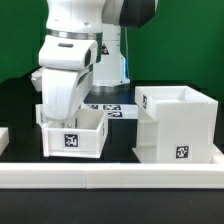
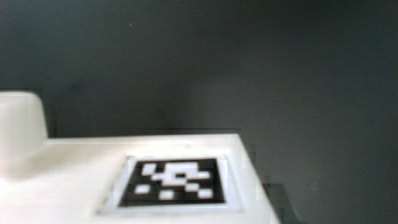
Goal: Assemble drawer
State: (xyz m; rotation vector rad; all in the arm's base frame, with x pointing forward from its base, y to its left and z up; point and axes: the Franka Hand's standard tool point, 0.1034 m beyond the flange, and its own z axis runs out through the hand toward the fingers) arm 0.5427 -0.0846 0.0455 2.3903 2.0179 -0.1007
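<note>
The drawer's tall white casing (image 1: pixel 178 125) stands at the exterior view's right, open on top, a tag on its front. A low white tray (image 1: pixel 78 137) with a tag on its front wall sits left of it. My gripper (image 1: pixel 55 118) reaches down at the tray's rear left wall. Its fingertips are hidden behind the hand and the wall, so I cannot tell how the jaws stand. The wrist view shows a white tray surface (image 2: pixel 80 165) with a tag (image 2: pixel 175 180) very close, blurred, and a rounded white shape (image 2: pixel 18 130) beside it. The border rail's left side piece peeks in at the far left edge.
The long low white border rail (image 1: pixel 110 178) runs along the front of the black table. The marker board (image 1: pixel 108 106) lies flat behind the tray, near the arm's base. A narrow gap separates tray and casing.
</note>
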